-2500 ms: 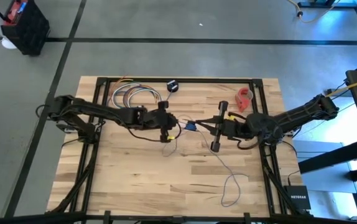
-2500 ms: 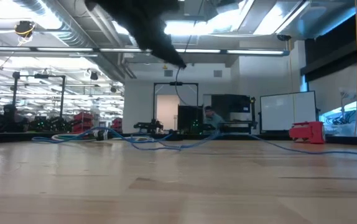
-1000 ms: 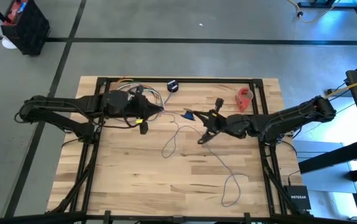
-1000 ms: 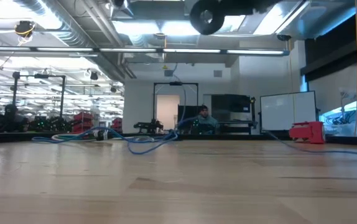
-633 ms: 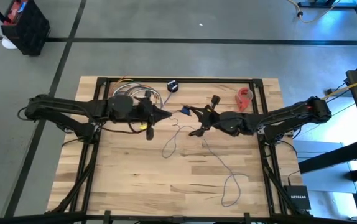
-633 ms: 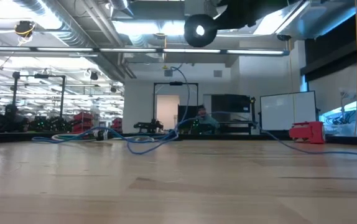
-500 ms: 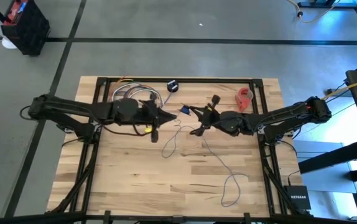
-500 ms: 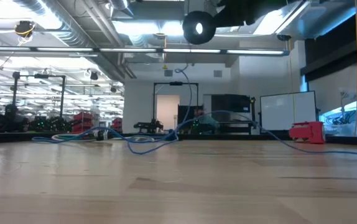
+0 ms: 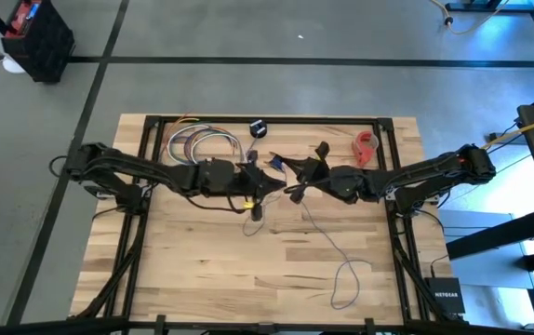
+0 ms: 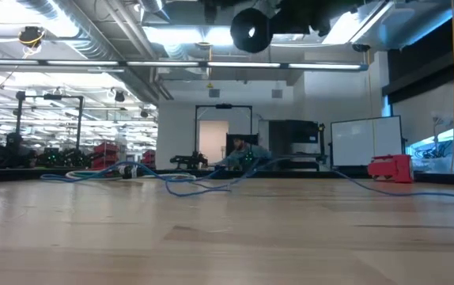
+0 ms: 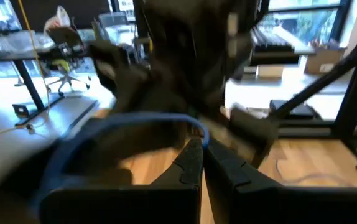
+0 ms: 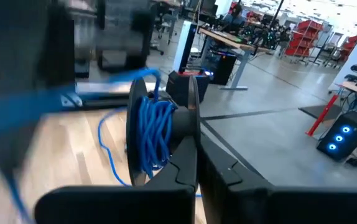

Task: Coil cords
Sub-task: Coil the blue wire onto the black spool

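We see both arms meeting near the tabletop (image 9: 193,270) centre, the left gripper (image 9: 269,187) clamped on the cord (image 11: 129,124) and the right gripper (image 9: 290,170) closed on coiled blue loops (image 12: 155,134). The cord's loose tail (image 9: 341,270) trails toward the near right corner, and other coils (image 9: 197,144) lie by the far edge.

Both arms stretched inward, end effectors nearly nose to nose over mid-table.

The left arm reaches in from its side, elbow bent low, forearm running long toward the centre; its end effector (image 9: 260,189) sits just beside the right one, fingers (image 11: 191,163) pressed tight together with no gap showing. From the other side the right arm extends almost straight, wrist leading; its end effector (image 9: 297,177) sits a touch farther back than the left's, tips aimed at it, fingers (image 12: 188,163) pinched closed too. From table level a dark wrist joint (image 10: 251,30) hangs high overhead; which arm it belongs to is unclear.
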Controlling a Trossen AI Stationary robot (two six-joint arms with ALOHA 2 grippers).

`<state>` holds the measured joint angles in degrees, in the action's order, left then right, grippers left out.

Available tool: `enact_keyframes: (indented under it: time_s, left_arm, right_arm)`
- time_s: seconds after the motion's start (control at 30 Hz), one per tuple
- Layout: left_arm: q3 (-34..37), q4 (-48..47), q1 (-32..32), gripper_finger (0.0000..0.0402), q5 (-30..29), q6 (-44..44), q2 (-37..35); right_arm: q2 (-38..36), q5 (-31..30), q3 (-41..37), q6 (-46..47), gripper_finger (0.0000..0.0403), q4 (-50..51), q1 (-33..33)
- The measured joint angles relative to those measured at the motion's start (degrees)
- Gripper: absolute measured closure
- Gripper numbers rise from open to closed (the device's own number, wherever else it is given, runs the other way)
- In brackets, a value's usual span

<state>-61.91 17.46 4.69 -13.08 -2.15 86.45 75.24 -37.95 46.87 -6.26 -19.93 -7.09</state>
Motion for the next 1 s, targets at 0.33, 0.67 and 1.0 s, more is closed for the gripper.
enact_keyframes:
  time_s: [0.33,0.67,1.0]
  left_arm:
    - [0.02,-0.1,0.07,0.0401,-0.34,0.42,5.26]
    - [0.08,-1.93,0.03,0.0401,-0.55,0.26,5.17]
    - [0.09,-0.84,-0.35,0.0401,0.04,0.23,5.06]
  right_arm:
    - [-0.12,1.35,4.51,3.62,0.0397,0.1,0.0]
    - [-2.94,5.13,8.51,2.76,0.0397,1.5,-1.53]
    - [-4.7,5.73,14.2,-2.49,0.0397,3.88,-5.42]
